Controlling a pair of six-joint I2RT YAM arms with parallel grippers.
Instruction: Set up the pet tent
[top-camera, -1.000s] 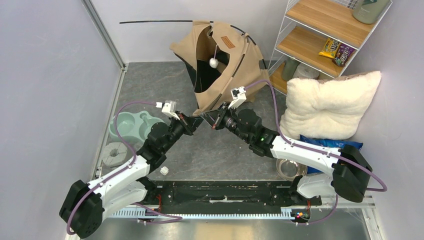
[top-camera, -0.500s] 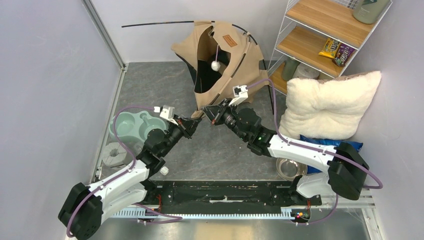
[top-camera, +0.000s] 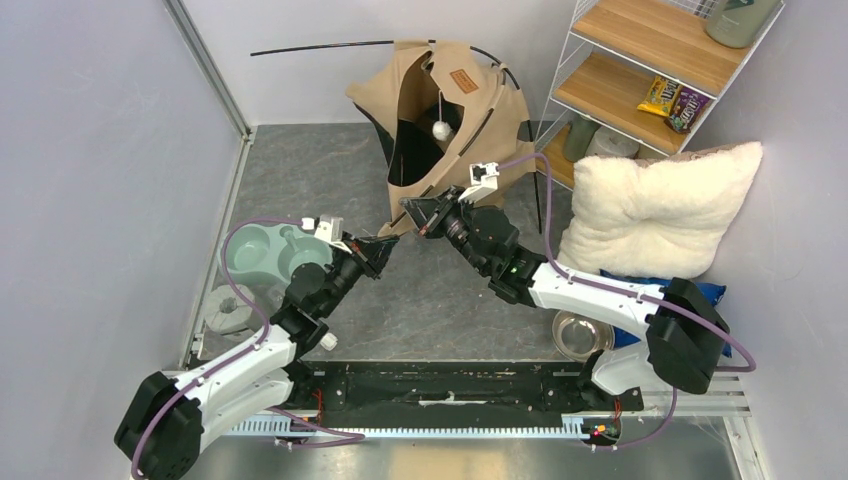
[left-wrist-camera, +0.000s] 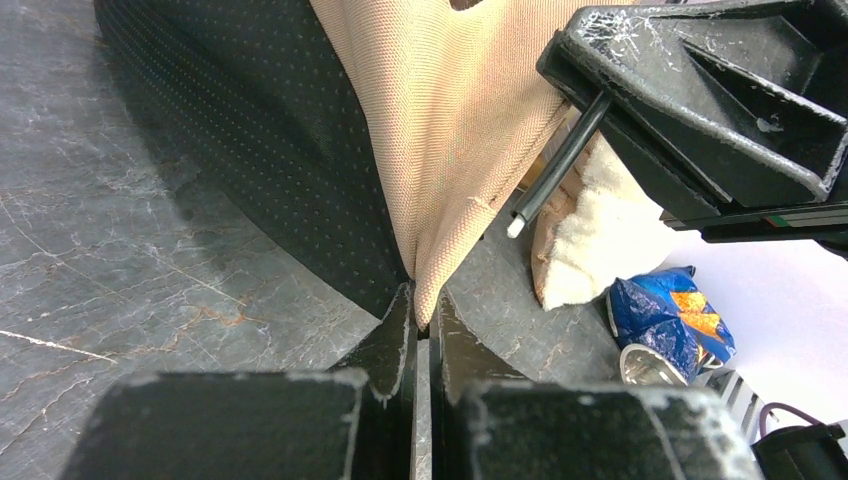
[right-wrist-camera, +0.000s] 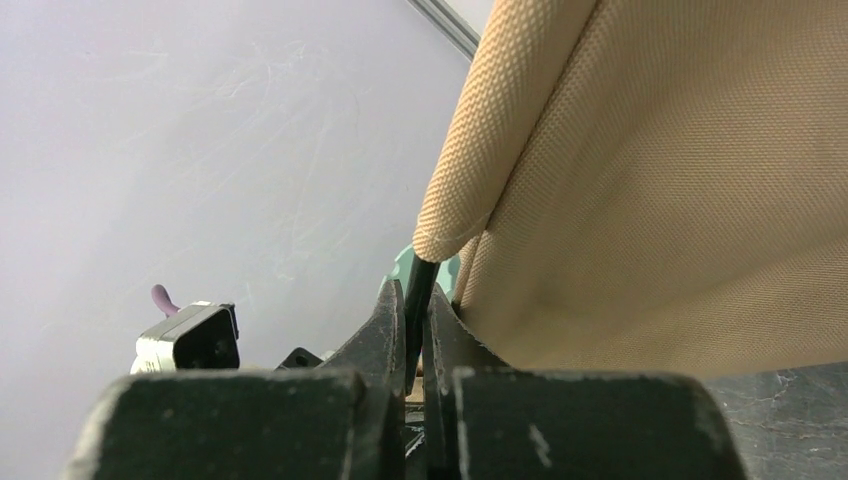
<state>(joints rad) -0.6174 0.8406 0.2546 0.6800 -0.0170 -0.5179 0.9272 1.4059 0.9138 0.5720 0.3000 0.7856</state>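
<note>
Pet tent (top-camera: 450, 120) slumps at the far middle of the desk (top-camera: 300, 170) as my left gripper (left-wrist-camera: 421, 315) clenches its jaws on the corner fabric and my right gripper (right-wrist-camera: 415, 320) grasps a pole (left-wrist-camera: 560, 165). I'd steer the pole tip into that corner, fabric taut.

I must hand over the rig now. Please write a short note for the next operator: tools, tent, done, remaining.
Left tool: shut on the near corner of the pet tent.
Right tool: shut on a black pole; its tip hangs free beside that corner.
Done: tent partly raised at the back of the floor.
To do: seat the tip in the corner; a second pole juts out left.
</note>
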